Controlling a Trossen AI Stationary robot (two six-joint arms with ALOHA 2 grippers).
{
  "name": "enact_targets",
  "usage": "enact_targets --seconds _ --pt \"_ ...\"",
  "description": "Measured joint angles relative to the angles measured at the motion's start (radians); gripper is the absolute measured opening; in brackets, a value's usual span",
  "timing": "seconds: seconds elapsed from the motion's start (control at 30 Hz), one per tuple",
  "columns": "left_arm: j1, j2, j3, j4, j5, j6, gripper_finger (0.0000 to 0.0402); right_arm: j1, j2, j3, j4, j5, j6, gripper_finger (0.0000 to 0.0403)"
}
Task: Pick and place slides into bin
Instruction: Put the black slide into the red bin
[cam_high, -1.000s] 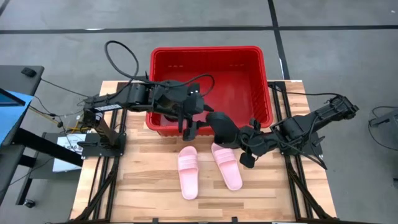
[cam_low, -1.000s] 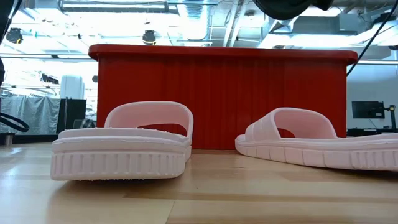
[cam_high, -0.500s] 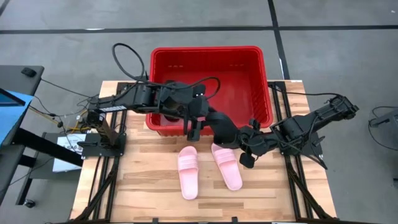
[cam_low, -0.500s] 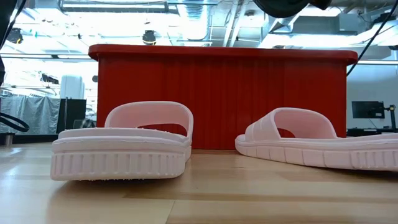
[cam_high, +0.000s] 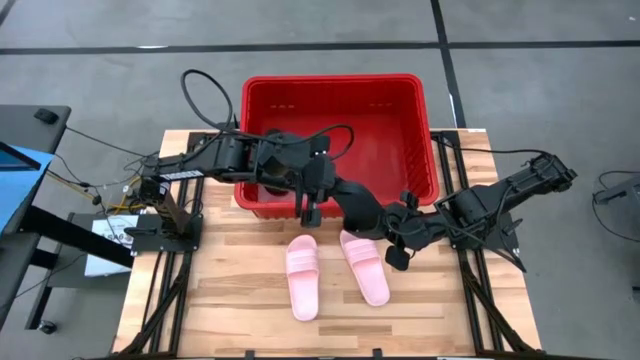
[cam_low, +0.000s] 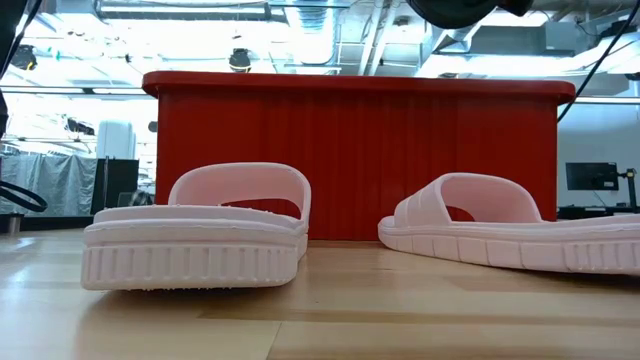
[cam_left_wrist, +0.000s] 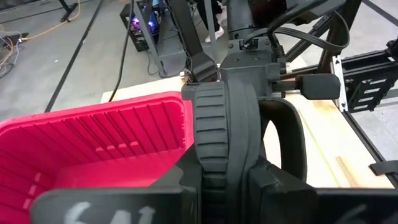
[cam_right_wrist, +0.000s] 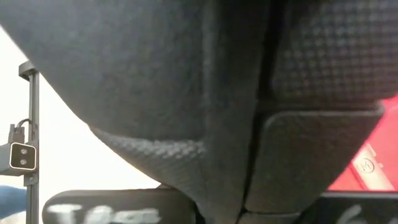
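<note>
A black slide (cam_high: 358, 205) hangs above the near right rim of the red bin (cam_high: 400, 100), gripped from both ends; the left gripper (cam_high: 312, 200) has its fingers clamped on the sole's edge (the ribbed tread fills its wrist view (cam_left_wrist: 224, 155)), and the right gripper (cam_high: 392, 225) is closed on the slide's other end. Two pink slides rest on the wooden table (cam_high: 230, 290) just near of the bin, the left one (cam_high: 303, 277) straight, the right one (cam_high: 364, 265) angled.

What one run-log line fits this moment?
left pincer: shut on black slide | right pincer: shut on same slide | slide: at near rim of bin | pink slides: two on table
</note>
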Motion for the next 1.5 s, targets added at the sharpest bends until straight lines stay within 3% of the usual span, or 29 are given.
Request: enact_targets --seconds 0.43,0.6,0.77,1.07,1.37,1.5 --pt "0.000 -0.002 0.000 -0.047 -0.002 0.000 0.0036 0.002 0.000 0.000 -0.031 -0.037 0.029 0.0225" --pt "0.000 -0.013 0.054 -0.125 -0.001 0.007 0.0036 0.007 0.000 0.000 -0.096 -0.093 0.039 0.0250" --pt "0.007 -0.018 0.170 -0.253 -0.048 0.046 0.0036 0.010 -0.004 0.000 -0.154 -0.070 0.096 0.0249" --pt "0.166 -0.099 0.166 -0.419 -0.095 0.065 0.0036 -0.016 -0.099 0.000 -0.243 0.173 0.306 0.0249" --pt "0.368 -0.105 0.166 -0.497 0.077 0.147 0.0036 -0.025 -0.274 0.000 -0.137 0.555 0.304 0.0249" --pt "0.463 -0.098 0.166 -0.506 0.159 0.189 0.0036 -0.025 -0.339 0.000 -0.077 0.651 0.212 0.0249"
